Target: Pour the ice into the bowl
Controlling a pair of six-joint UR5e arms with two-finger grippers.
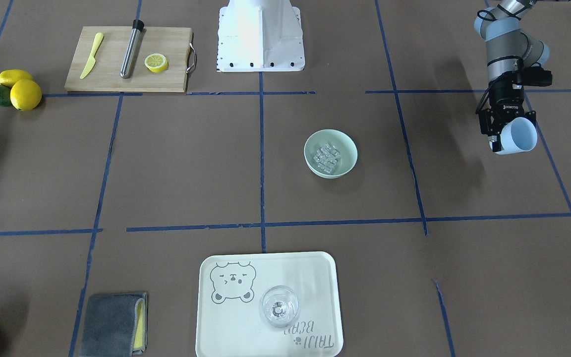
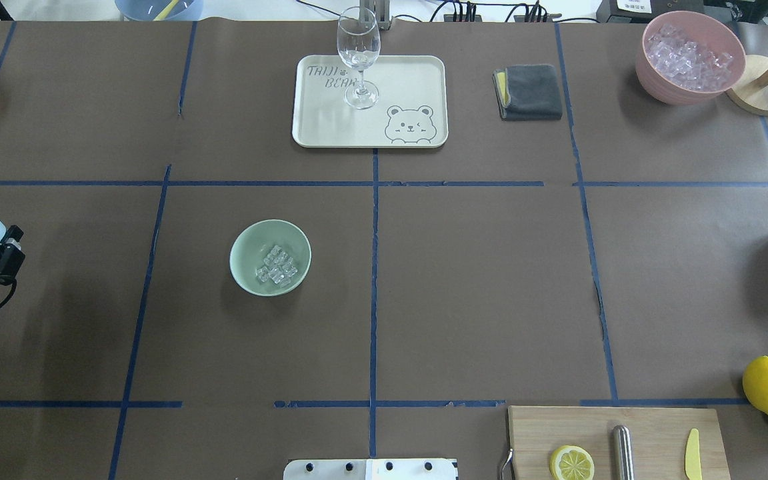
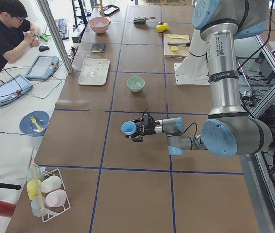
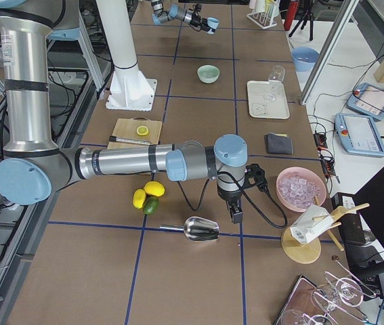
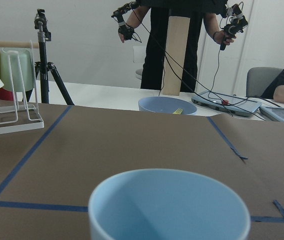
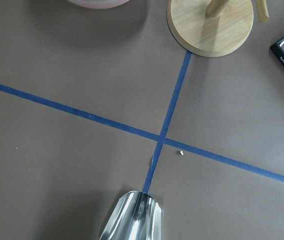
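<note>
Overhead exterior: round pale mint-green matte bowl [image 2: 241,267] stands upright, mouth up; small heap of clear ice cubes [image 2: 277,265] lies in its bottom. Left gripper [image 1: 502,135] pinches a light blue cup [image 1: 519,136], near upright, well apart from the bowl. Right gripper [image 4: 234,215] hangs near a steel scoop [image 4: 202,230]; cannot tell its finger spacing.

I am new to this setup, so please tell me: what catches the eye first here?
The left gripper holds an empty light blue cup above the table's left side. Near the middle, the mint-green bowl already contains a small heap of clear ice cubes.
</note>
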